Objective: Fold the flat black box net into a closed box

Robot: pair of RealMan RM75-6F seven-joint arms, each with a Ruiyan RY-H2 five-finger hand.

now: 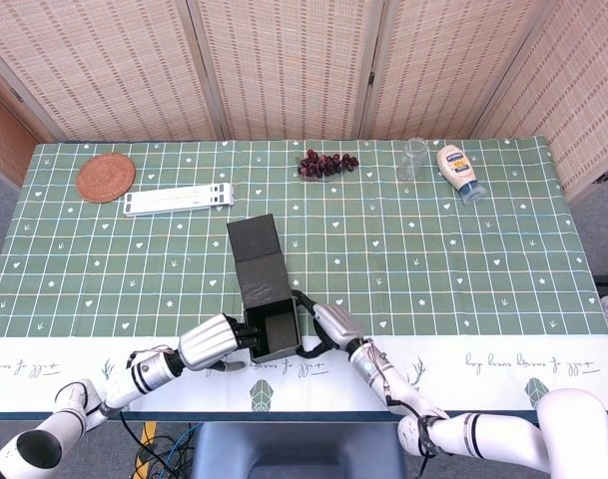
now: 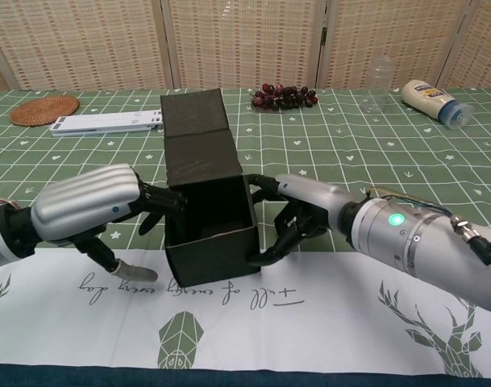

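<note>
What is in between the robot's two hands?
The half-folded black box sits between the left hand and right hand, its top open; the chest view shows it best.

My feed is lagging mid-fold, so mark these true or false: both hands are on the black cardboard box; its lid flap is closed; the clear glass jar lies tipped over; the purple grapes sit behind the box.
1. Both the left hand and right hand touch the black cardboard box: true.
2. Its lid flap is closed: false, it lies open behind and the top is open.
3. The clear glass jar lies tipped over: false, it stands upright.
4. The purple grapes sit behind the box: true.
</note>
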